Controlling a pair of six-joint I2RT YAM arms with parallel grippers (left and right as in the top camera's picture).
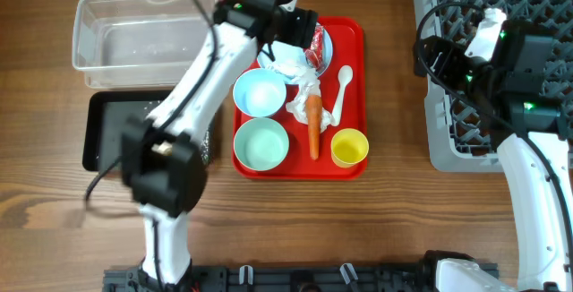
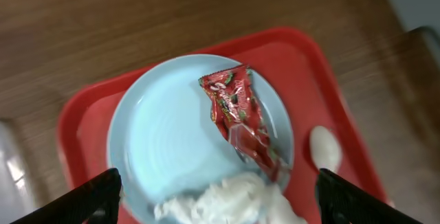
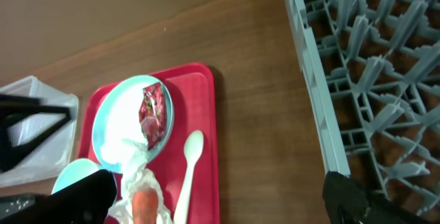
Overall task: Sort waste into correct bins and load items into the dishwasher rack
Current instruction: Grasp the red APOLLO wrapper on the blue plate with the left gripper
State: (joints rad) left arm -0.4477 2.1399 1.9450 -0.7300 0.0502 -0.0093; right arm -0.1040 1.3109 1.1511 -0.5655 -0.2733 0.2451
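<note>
Left wrist view showed the left gripper (image 2: 220,186) with its two fingers spread wide, one at each lower corner, and nothing caught between them. Directly under that gap lay the crumpled white tissue (image 2: 227,200), resting on the near rim of the light blue plate (image 2: 158,141). Just ahead of the fingertips the red snack wrapper (image 2: 239,117) lay slantwise on the plate. Off toward the right finger, just beside the plate, the bowl of the white spoon (image 2: 324,148) rested on the red tray (image 2: 309,66). Beyond the tray stretched the wooden table (image 2: 137,11).

From the right wrist, the right gripper (image 3: 216,195) also stood wide apart and empty. Nearest its left finger sat the orange carrot (image 3: 143,203), its end poking out of the tissue on the tray. To the right of the hand ran the wall and pegs of the grey dishwasher rack (image 3: 371,80). Farther ahead and to the left, past the tray, a corner of the clear tub (image 3: 41,135) showed.

Overhead, the right gripper hung over the rack's left part, well apart from the tray. Back from the left gripper toward its arm's base sat the pale blue bowl (image 1: 260,91), then the mint bowl (image 1: 261,143) with the yellow cup (image 1: 349,148) to its right, all on the tray. The black tray (image 1: 103,131) lay left of that arm, with the tub beyond it.
</note>
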